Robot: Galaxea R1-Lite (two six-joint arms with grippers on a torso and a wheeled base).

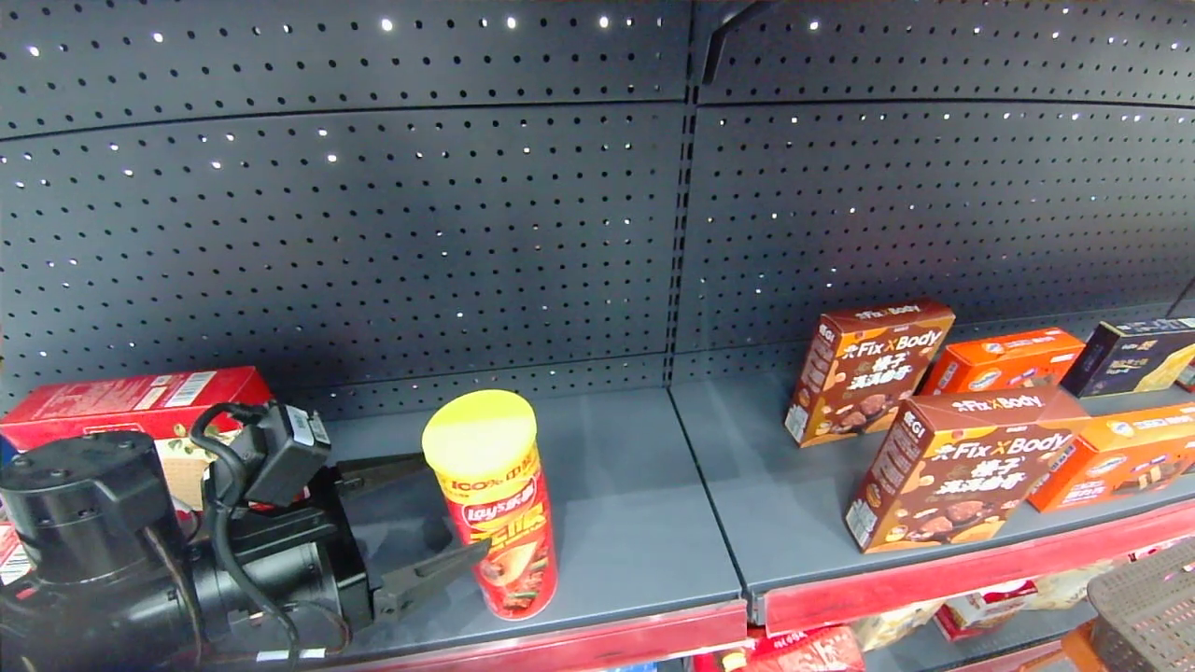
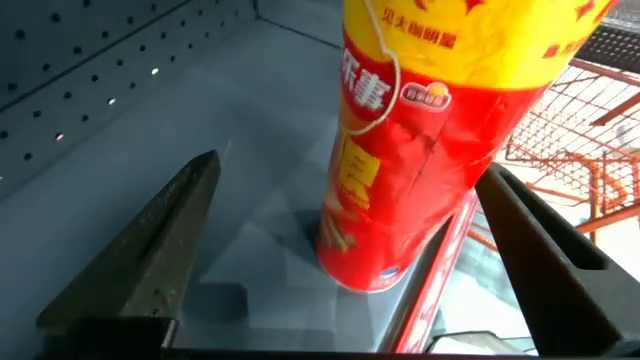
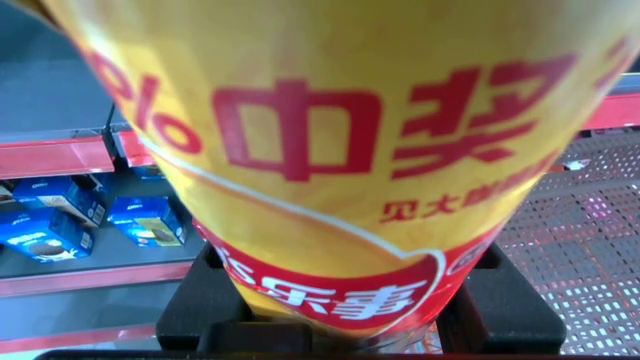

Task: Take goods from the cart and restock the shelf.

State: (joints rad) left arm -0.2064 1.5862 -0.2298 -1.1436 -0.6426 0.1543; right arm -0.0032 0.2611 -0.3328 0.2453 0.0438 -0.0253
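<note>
One chip can (image 1: 495, 509) stands on the shelf (image 1: 644, 523), our left gripper (image 1: 453, 504) spread open around it. Our right gripper (image 3: 350, 305) clasps a second can (image 3: 330, 150) (yet to be shelved).

Glossy black left arm (image 1: 103, 551), looped black cables (image 1: 219, 509), boxy wrist camera (image 1: 280, 453), left hand (image 1: 455, 504) with tapered dark-grey fingers (image 1: 429, 569).

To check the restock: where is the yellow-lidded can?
Head view: yellow-lidded can upright on the shelf, left part, front edge, inside the open left gripper.
</note>
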